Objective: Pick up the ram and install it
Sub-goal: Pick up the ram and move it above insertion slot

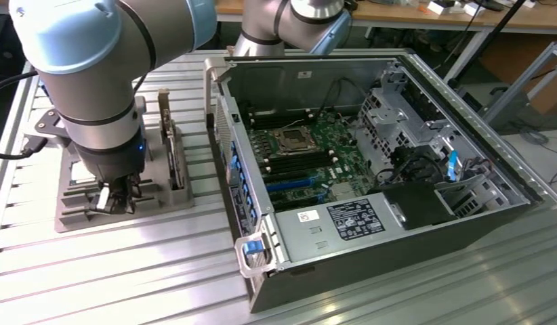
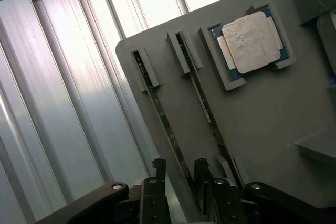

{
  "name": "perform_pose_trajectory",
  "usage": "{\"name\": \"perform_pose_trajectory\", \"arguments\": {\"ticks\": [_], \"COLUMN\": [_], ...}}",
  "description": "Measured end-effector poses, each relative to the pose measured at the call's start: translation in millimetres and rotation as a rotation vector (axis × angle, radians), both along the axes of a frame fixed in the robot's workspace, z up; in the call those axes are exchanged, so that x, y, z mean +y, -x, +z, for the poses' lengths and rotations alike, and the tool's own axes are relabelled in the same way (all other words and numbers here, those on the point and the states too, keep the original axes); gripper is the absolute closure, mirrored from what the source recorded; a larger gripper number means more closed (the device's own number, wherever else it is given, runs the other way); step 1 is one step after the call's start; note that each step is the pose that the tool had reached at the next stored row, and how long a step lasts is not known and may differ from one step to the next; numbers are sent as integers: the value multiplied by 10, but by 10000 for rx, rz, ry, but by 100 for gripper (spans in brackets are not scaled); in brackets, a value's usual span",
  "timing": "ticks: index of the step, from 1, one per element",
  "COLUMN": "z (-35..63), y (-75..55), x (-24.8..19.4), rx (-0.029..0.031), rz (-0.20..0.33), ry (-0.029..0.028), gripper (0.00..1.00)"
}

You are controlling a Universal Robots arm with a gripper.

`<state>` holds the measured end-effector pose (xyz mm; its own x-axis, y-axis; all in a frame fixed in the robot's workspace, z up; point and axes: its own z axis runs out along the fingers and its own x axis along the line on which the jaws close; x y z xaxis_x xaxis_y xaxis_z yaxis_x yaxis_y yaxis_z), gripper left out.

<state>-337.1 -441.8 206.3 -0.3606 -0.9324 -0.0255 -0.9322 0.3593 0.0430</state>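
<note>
While the tool (image 2: 180,174) straddles the ram (image 2: 164,121), jaws apart, one end lies hidden.

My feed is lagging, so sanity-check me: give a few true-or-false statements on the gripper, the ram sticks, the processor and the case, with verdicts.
1. The gripper is open, its fingers either side of a ram stick standing in the gray holder. True.
2. A second ram stick stands in the neighbouring slot. True.
3. The processor chip is in the gripper. False: it lies in its recess on the holder.
4. The computer case is closed. False: its side is open, with the motherboard exposed.
</note>
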Motion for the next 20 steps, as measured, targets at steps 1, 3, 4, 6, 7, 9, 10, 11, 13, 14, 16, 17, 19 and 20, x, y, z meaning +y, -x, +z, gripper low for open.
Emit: {"name": "perform_pose_trajectory", "arguments": {"ticks": [1, 3, 4, 6, 7, 9, 10, 11, 13, 14, 16, 17, 19, 20], "z": [-10, -3, 25, 39, 39, 40, 41, 40, 40, 40, 39, 39, 35, 32], "y": [18, 22, 21, 23, 23, 35, 41, 45, 64, 71, 92, 95, 95, 95], "x": [-2, 0, 1, 0, -1, -1, -1, 0, 0, -1, 0, -1, -1, -1], "rx": [-5, -24, -66, -55, -54, -54, -52, -54, -54, -53, -54, -53, -52, -52], "rz": [4, 56, 211, 480, 637, 859, 929, 990, 1196, 1280, 1760, 1982, 2482, 2678], "ry": [-3, -6, -19, -9, -11, -12, -11, -12, -15, -18, -31, -32, -33, -34], "gripper": [64, 64, 64, 64, 64, 64, 64, 64, 64, 64, 64, 64, 64, 64]}}
